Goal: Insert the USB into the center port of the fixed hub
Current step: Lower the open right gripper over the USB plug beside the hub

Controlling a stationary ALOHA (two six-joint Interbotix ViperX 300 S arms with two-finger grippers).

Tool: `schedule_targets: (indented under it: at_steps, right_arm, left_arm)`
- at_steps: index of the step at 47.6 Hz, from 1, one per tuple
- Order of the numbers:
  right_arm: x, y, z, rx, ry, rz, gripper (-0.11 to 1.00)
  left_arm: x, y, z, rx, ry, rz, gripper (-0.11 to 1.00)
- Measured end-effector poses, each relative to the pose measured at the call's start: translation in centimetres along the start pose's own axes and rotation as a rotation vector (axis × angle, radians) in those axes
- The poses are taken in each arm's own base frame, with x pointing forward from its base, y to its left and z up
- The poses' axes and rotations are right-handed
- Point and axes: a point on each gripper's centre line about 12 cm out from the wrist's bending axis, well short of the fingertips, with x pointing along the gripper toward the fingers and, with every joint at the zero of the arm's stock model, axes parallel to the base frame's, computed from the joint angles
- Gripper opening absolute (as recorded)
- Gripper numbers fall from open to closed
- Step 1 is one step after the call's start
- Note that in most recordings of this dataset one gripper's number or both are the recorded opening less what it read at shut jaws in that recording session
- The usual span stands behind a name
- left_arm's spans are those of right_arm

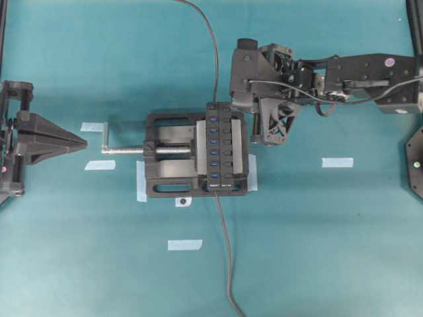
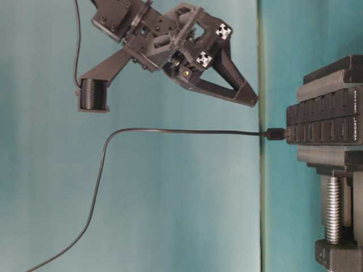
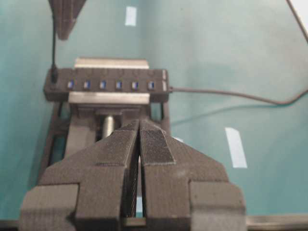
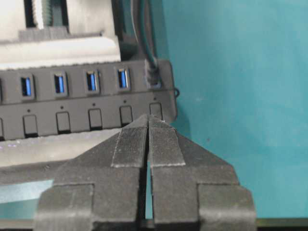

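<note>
USB [image 4: 153, 77] seemingly seated in hub's [image 4: 72, 113] end port, just beyond right fingers [image 4: 132, 144], pressed together, empty.

The right arm [image 1: 344, 76] reaches in from its side, its hand [image 4: 148, 120] empty with both fingers pressed flat together, tips angled downward. The left hand [image 3: 139, 127] sits level at its own edge, fingers likewise closed on nothing.

Black vise [image 1: 170, 162] with silver screw [image 1: 125, 150]; scattered pale tape strips [image 1: 337, 162].
</note>
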Motion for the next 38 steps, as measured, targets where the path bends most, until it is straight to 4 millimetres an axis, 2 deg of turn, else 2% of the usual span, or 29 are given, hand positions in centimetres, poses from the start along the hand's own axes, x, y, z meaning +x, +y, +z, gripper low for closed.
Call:
schedule_targets:
  at_steps: [27, 33, 38]
  right_arm:
    - [0.33, -0.38, 0.72, 0.006, -0.021, -0.007, 0.02]
    - [0.65, -0.37, 0.88, 0.006, -0.034, -0.007, 0.08]
    - [0.81, -0.36, 0.88, 0.006, -0.037, -0.006, 0.23]
  left_arm:
    - [0.03, 0.03, -0.1, -0.003, 0.005, 0.002, 0.0]
    - [0.06, 0.03, -0.11, -0.003, 0.005, 0.002, 0.0]
    - [0.06, 0.03, -0.13, -0.003, 0.006, 0.002, 0.0]
